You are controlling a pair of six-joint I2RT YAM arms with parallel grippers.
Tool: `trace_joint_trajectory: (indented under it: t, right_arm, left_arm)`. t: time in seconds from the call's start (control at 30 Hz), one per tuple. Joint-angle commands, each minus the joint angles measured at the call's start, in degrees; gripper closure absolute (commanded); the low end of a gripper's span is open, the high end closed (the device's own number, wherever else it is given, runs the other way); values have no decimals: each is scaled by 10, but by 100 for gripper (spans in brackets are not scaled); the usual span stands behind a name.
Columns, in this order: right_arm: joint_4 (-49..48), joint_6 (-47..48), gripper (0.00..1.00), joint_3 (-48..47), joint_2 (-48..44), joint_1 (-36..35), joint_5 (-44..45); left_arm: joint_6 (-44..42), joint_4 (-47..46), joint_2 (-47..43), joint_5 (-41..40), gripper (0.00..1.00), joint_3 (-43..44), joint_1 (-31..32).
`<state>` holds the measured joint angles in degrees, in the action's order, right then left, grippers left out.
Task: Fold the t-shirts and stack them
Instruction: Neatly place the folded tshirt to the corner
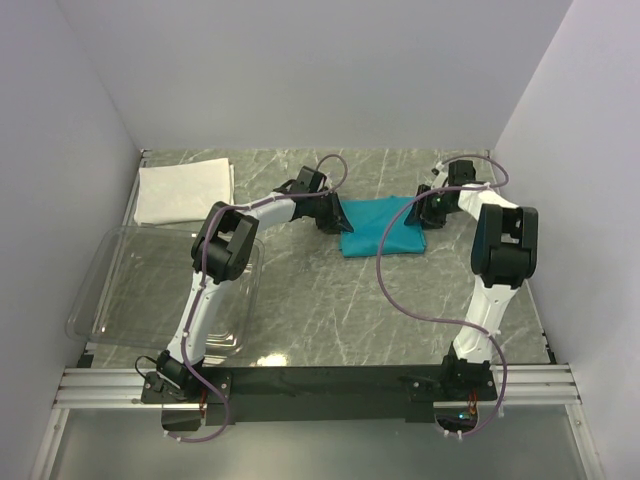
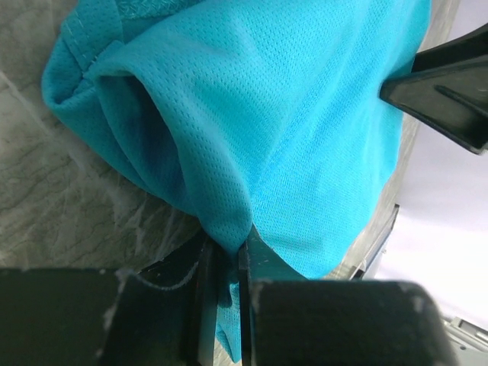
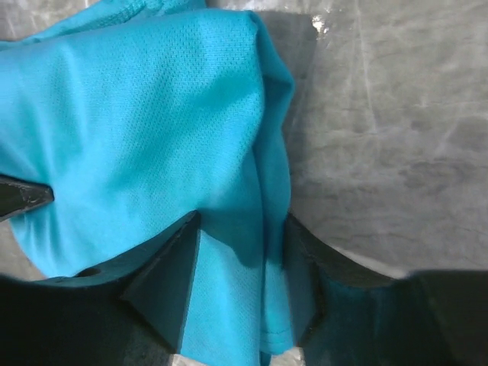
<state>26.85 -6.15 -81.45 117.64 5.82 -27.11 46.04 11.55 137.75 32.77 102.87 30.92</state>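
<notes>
Top external view: white t-shirt (image 1: pixel 185 192) folded at the back left, teal t-shirt (image 1: pixel 385 225) between both grippers right of centre.
Moving rightward, the clear plastic bin (image 1: pixel 100 300) sits in front of the white t-shirt, well apart from the teal t-shirt on the table (image 1: pixel 330 300). The left gripper (image 2: pixel 226 252) is pinched tight on only a thin bunched fold at the shirt's left edge, so a lift could let the mesh slip free or drag it crooked. The right gripper (image 3: pixel 244 236) straddles the opposite edge with its jaws apart, not clamped; if the left pulls alone, the fold would likely skew. Only the wrist views reveal these grips; only the overhead view shows the white t-shirt and the clear plastic bin.
</notes>
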Motion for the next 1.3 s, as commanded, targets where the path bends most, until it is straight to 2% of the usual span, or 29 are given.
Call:
trace_joint_trajectory:
  t: [0.0,0.03,0.07,0.1,0.13,0.2,0.37,0.6,0.9,1.27]
  right_arm:
    - [37,3,52,-6,26,-12,-20]
    - [36,4,57,-5,25,-11,-26]
    - [36,7,68,-6,22,-9,-32]
    - [36,9,74,-6,21,-8,-42]
    - [38,10,87,-9,20,-8,-55]
    - [39,12,99,-16,13,-8,-72]
    - [29,6,100,-23,-16,2,-161]
    - [0,-22,100,-21,-57,9,-217]
    - [-7,-51,100,-43,-44,-5,-214]
    - [-19,-80,100,-91,-13,-70,-201]
  left_arm:
    - [-3,-6,16,11,100,-15,2]
    - [1,-11,12,13,100,-18,2]
    - [3,-25,9,15,100,-22,2]
    - [5,-32,3,17,100,-30,2]
    - [5,-39,-5,18,100,-34,2]
    - [3,-49,-14,21,100,-36,1]
    - [-1,-74,-51,29,100,-41,0]
    - [-4,-77,-96,29,100,-29,-12]
    - [-35,-35,-132,32,100,-28,-45]
    - [-70,12,-156,40,100,-11,-64]
